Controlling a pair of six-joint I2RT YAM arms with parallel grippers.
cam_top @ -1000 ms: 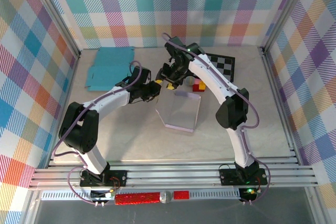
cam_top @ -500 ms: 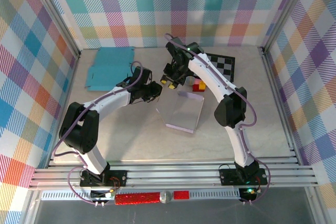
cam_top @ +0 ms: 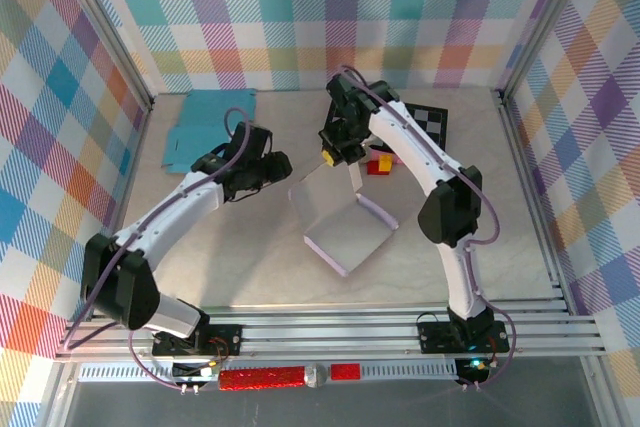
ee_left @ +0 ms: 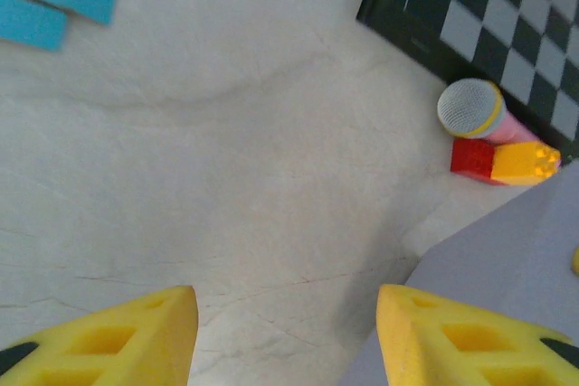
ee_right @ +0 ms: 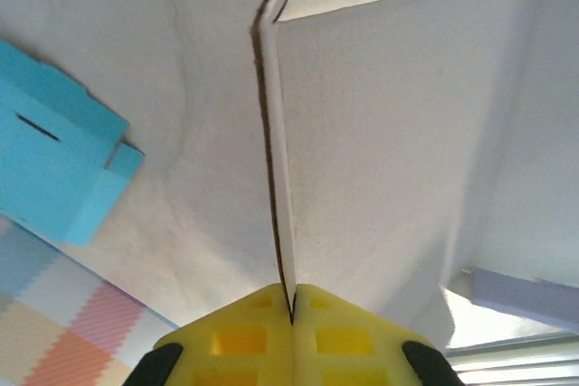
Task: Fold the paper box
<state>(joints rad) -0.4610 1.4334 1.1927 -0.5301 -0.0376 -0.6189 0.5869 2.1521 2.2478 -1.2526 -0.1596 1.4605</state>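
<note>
Right gripper (ee_right: 291,300) pinched shut on the paper box (cam_top: 350,237) wall mid-desk, left gripper (ee_left: 285,332) half-open holding nothing: the thin wall could slip, crease or tear if pulled unsupported.

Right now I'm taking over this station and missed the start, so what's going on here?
Two robot arms are folding a pale lilac paper box in the middle of the table. The right gripper is shut on the edge of one raised flap. The left gripper is open and holds nothing, hanging over bare table beside the box. A flat blue cardboard sheet lies untouched at the far left.
</note>
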